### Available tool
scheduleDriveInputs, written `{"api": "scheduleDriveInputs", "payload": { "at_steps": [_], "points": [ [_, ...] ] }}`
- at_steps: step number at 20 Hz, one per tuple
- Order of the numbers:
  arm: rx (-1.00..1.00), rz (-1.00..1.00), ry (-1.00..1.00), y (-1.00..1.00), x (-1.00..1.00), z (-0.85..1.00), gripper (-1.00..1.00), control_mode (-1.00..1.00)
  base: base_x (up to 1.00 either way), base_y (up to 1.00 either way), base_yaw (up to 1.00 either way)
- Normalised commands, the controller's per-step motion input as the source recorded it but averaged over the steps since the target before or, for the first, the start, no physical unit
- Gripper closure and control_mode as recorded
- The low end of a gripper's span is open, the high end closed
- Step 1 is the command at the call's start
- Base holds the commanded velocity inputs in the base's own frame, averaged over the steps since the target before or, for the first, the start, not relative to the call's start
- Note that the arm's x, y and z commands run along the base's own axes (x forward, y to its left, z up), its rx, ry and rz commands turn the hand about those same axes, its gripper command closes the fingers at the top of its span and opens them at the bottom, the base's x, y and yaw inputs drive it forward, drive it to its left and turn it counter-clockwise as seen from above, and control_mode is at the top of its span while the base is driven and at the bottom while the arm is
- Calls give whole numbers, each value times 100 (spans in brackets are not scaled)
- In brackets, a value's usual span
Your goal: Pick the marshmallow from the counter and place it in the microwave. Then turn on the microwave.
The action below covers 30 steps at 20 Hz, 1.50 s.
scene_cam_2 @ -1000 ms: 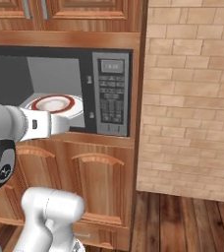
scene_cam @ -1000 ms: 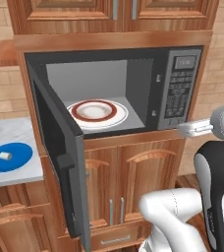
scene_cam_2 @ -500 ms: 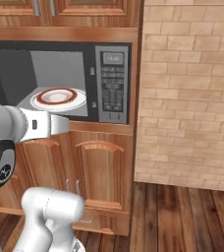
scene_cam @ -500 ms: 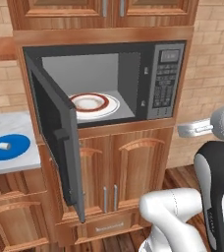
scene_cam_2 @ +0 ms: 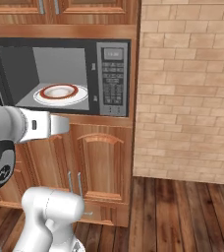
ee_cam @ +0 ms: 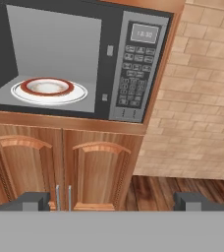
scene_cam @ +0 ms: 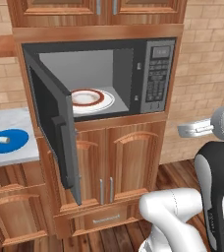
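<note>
The marshmallow (scene_cam: 4, 140) is a tiny white stub on a round blue plate (scene_cam: 13, 142), which lies on the marble counter (scene_cam: 20, 155) at the far left. The microwave (scene_cam: 153, 51) (scene_cam_2: 111, 37) (ee_cam: 111, 29) stands with its dark door (scene_cam: 52, 128) swung wide to the left. Inside it rests a white red-rimmed plate (scene_cam: 89, 98) (scene_cam_2: 60, 93) (ee_cam: 47, 91). Its keypad (scene_cam: 156, 74) (scene_cam_2: 113, 74) (ee_cam: 136, 78) is on the right. My gripper (scene_cam: 185, 131) (scene_cam_2: 65, 125) (ee_cam: 114, 202) hovers in front of the cabinets below the microwave, far right of the marshmallow. It is open and empty, with dark fingertips (ee_cam: 33, 201) wide apart.
Brown wooden cabinet doors (scene_cam: 119, 167) (ee_cam: 84, 172) run below the microwave, and more cabinets sit above it. A brick wall (scene_cam_2: 187, 88) (ee_cam: 197, 98) rises to the right over a wooden floor (scene_cam_2: 182, 211). The open microwave door juts out between the counter and the oven cavity.
Both base views have shifted as the base drove; the microwave and counter sit slightly higher in the picture. The gripper stays open and empty.
</note>
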Motion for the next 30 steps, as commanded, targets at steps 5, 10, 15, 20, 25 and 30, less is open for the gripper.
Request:
{"api": "scheduleDriveInputs", "payload": {
  "at_steps": [5,10,15,20,25,30],
  "points": [
    [0,0,0,0,0,0,-100,100,-12,26,-6],
    [0,0,0,0,0,0,-100,100,-13,41,-9],
    [0,0,0,0,0,0,-100,100,-28,36,-10],
    [0,0,0,0,0,0,-100,100,-44,16,-11],
    [0,0,0,0,0,0,-100,100,-49,20,-11],
    [0,0,0,0,0,0,-100,100,-40,33,-11]
  ]
}}
